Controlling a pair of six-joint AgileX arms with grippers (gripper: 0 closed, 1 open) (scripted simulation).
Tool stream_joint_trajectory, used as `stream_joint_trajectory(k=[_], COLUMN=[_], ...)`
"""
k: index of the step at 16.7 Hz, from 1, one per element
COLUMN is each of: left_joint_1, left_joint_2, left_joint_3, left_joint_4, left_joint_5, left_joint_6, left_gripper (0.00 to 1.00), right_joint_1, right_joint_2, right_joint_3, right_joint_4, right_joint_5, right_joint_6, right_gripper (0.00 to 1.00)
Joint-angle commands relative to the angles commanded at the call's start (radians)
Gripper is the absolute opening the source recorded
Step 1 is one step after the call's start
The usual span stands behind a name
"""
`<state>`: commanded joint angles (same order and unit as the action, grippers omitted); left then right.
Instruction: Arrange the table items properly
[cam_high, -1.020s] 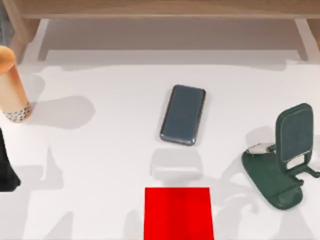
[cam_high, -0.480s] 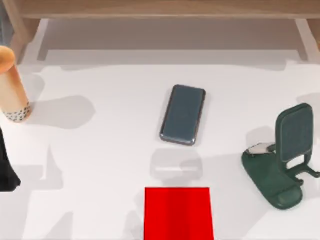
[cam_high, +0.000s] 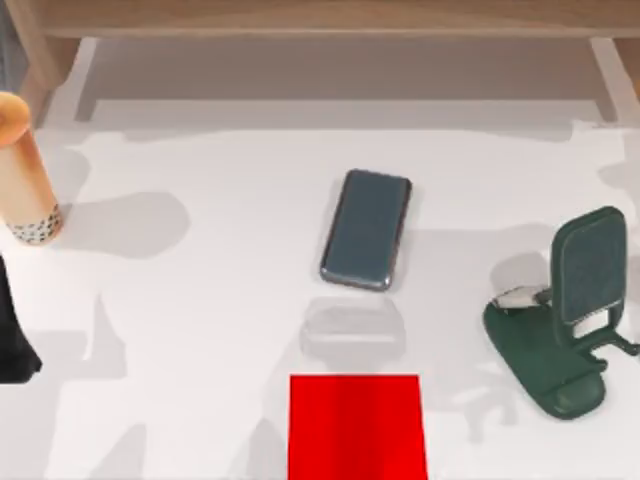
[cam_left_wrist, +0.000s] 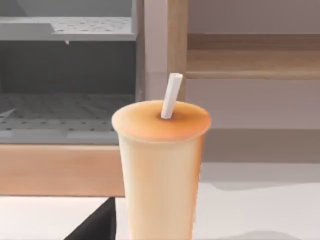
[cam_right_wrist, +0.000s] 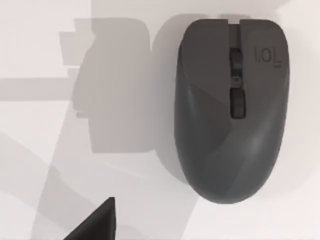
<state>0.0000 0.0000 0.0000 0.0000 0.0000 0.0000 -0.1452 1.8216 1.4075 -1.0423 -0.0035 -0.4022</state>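
Grey-blue phone (cam_high: 366, 229) lies flat at the table's (cam_high: 200, 330) centre, unmoved since earlier; only shadows have shifted. Orange-tan cup (cam_high: 22, 170) stands at nine o'clock with a white straw (cam_left_wrist: 170, 96). Dark grey mouse (cam_right_wrist: 230, 107) rests on white. Whether either gripper is open, I cannot tell.

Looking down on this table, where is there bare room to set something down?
Widest bare patch: between the cup at the left edge and the phone mid-table. Another runs behind the phone. Tighter between the phone, the red rectangle and the green stand on the right.
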Motion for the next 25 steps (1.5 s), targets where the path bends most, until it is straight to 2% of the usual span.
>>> stream_joint_trajectory(k=[4, 11, 21, 25], left_joint_1=[0.000, 0.000, 0.000, 0.000], left_joint_2=[0.000, 0.000, 0.000, 0.000], left_joint_3=[0.000, 0.000, 0.000, 0.000], left_joint_4=[0.000, 0.000, 0.000, 0.000], left_joint_5=[0.000, 0.000, 0.000, 0.000], left_joint_6=[0.000, 0.000, 0.000, 0.000], left_gripper=[1.00, 1.00, 1.00, 1.00], right_joint_1=[-0.010, -0.006, -0.008, -0.008], right_joint_2=[0.124, 0.139, 0.255, 0.265], right_joint_3=[0.096, 0.105, -0.074, -0.088], right_joint_4=[-0.070, -0.076, 0.218, 0.241], right_joint_5=[-0.001, -0.001, 0.000, 0.000], right_joint_6=[-0.027, -0.029, -0.026, -0.026], right_gripper=[1.00, 1.00, 1.00, 1.00])
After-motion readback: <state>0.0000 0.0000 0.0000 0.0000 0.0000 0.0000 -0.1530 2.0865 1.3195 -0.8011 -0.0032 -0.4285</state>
